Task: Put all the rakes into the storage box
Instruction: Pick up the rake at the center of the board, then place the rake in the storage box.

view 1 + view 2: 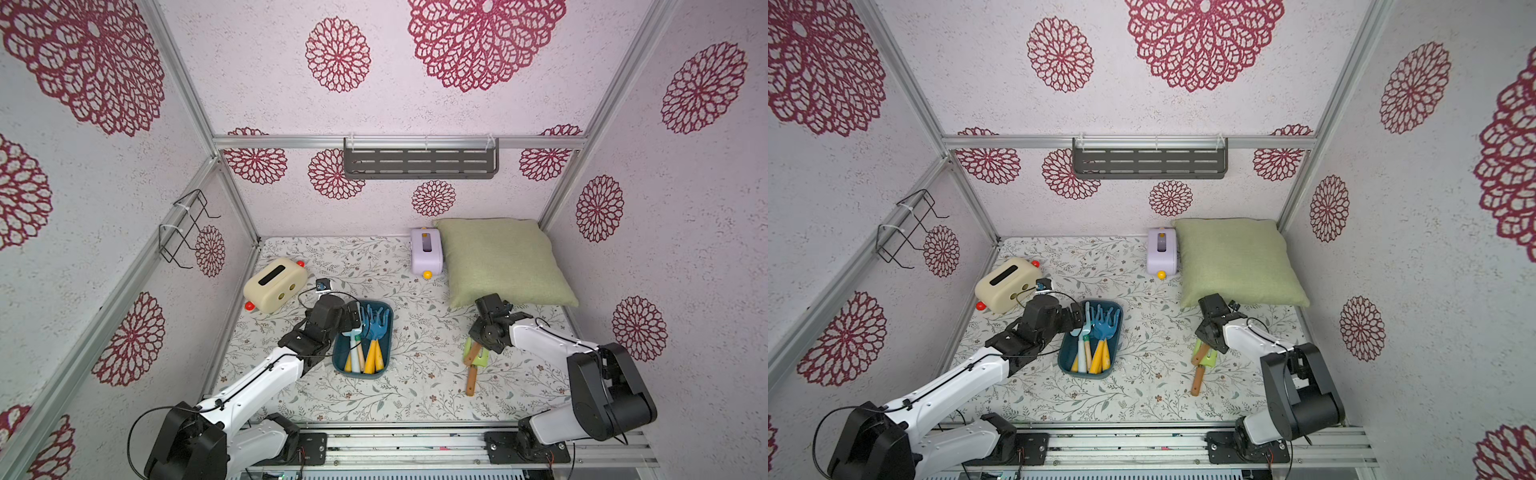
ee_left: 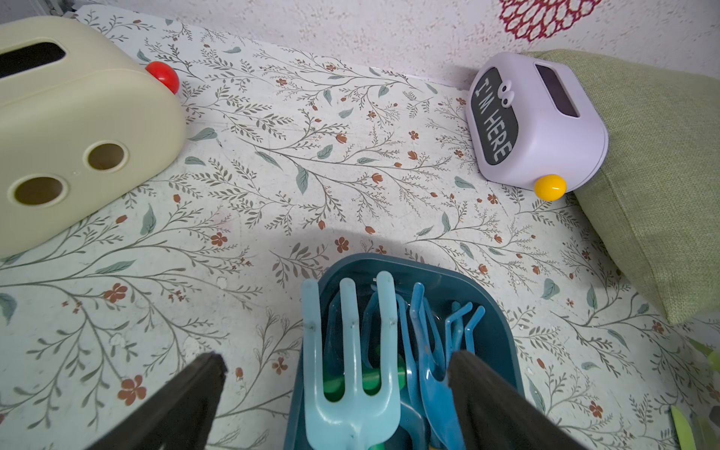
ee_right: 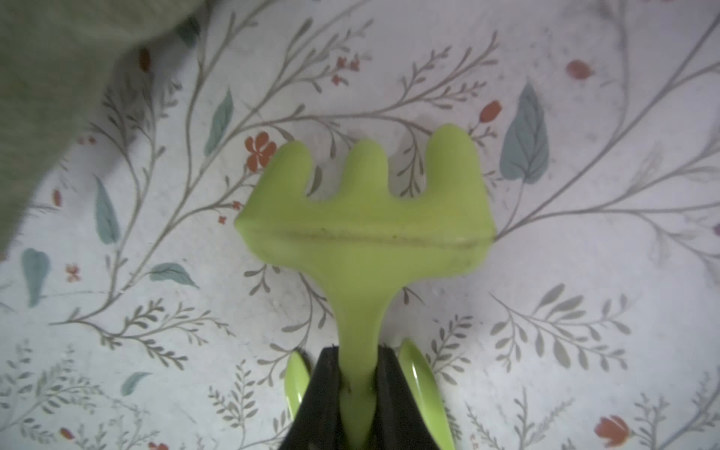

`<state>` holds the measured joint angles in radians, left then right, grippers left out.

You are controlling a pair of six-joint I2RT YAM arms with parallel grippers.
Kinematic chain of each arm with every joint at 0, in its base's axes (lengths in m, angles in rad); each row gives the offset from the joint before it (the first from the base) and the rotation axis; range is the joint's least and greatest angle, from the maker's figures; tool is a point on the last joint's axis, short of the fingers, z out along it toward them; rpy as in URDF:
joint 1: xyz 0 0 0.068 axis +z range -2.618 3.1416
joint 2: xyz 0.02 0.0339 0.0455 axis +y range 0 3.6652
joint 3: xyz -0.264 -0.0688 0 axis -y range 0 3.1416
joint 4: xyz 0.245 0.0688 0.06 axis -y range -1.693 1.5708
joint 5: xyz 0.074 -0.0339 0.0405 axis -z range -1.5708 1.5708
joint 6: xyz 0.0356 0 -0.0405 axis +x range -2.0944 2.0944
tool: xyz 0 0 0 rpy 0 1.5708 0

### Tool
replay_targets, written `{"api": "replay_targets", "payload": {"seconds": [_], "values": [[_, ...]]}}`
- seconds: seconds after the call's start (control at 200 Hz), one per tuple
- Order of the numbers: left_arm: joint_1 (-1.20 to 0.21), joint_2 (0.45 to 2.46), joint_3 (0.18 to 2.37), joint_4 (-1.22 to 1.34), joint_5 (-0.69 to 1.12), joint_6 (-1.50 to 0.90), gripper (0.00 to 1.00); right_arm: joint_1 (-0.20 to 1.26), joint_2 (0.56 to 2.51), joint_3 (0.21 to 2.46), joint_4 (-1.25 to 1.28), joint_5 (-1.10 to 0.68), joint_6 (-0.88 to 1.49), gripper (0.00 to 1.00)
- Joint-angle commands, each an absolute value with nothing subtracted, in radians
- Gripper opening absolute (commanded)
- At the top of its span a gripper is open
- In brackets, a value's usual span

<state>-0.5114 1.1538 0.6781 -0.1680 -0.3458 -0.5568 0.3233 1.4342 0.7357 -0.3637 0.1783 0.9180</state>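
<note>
One green rake [image 3: 366,218] sits on the floral table [image 1: 415,395] right of the storage box [image 1: 388,353], well apart, its neck clenched by the right gripper [image 3: 358,374]. Another green tool [image 3: 419,382] lies beneath. The left gripper [image 2: 337,360] gapes over the box's blue tools [image 1: 378,328]. The far lilac box [image 2: 553,128] reads "I'M HERE".

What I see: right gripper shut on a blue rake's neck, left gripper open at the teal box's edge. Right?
Colour's wrong: the rake in the right gripper is green, per the right wrist view. Rest holds: left gripper open at the storage box.
</note>
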Motion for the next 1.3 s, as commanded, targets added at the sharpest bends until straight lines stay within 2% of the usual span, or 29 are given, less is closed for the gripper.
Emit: {"api": "replay_targets", "payload": {"seconds": [0.0, 0.115, 0.165, 0.18, 0.205, 0.535, 0.875, 1.106, 1.296], "values": [[-0.509, 1.135, 0.669, -0.135, -0.345, -0.548, 0.97, 0.319, 1.356, 0.730, -0.382, 0.176, 0.917, 0.11], [-0.509, 1.128, 0.663, -0.131, -0.347, -0.549, 0.97, 0.326, 1.304, 0.713, -0.380, 0.155, 0.910, 0.09], [-0.510, 1.127, 0.663, -0.130, -0.346, -0.551, 0.97, 0.330, 1.284, 0.704, -0.385, 0.155, 0.908, 0.13], [-0.510, 1.127, 0.663, -0.130, -0.345, -0.552, 0.97, 0.331, 1.281, 0.702, -0.385, 0.155, 0.908, 0.12], [-0.509, 1.127, 0.663, -0.130, -0.344, -0.551, 0.97, 0.333, 1.272, 0.695, -0.385, 0.150, 0.905, 0.00], [-0.509, 1.135, 0.663, -0.126, -0.338, -0.554, 0.97, 0.381, 1.237, 0.652, -0.365, 0.114, 0.914, 0.00], [-0.501, 1.127, 0.648, -0.118, -0.369, -0.572, 0.97, 0.638, 1.309, 0.791, -0.305, 0.075, 0.944, 0.00], [-0.394, 1.138, 0.628, -0.116, -0.270, -0.632, 0.97, 0.822, 1.421, 0.940, -0.266, 0.069, 0.942, 0.00], [-0.339, 1.124, 0.611, -0.115, -0.226, -0.657, 0.97, 0.893, 1.535, 1.038, -0.205, 0.011, 0.942, 0.00]]}}
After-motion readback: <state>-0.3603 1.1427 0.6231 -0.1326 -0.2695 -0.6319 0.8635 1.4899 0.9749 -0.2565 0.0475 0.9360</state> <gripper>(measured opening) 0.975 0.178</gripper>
